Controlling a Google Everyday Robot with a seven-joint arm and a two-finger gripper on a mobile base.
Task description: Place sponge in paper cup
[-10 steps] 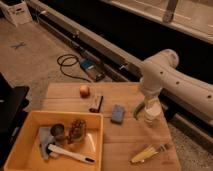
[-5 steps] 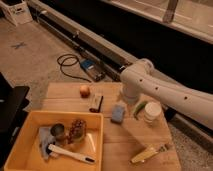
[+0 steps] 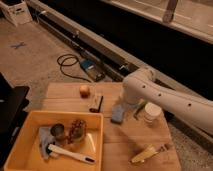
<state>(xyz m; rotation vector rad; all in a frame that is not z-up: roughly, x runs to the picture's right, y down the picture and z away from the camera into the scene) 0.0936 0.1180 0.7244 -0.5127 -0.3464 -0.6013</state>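
Wooden tabletop (image 3: 125, 146): blue rectangular foam sponge (image 3: 118, 113) lying mid-table, uncupped; white paper cup (image 3: 152, 113) toward right edge; gripper (image 3: 133, 105) between them, grip state can't tell; pickup pending.

No readable text anywhere; none on pincer (image 3: 138, 108) beside paper cup (image 3: 152, 112)

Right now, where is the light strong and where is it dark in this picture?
Camera view: warm light falls on the wooden table and yellow bin; the background is dark; the gripper, between sponge and paper cup, hangs under the arm.
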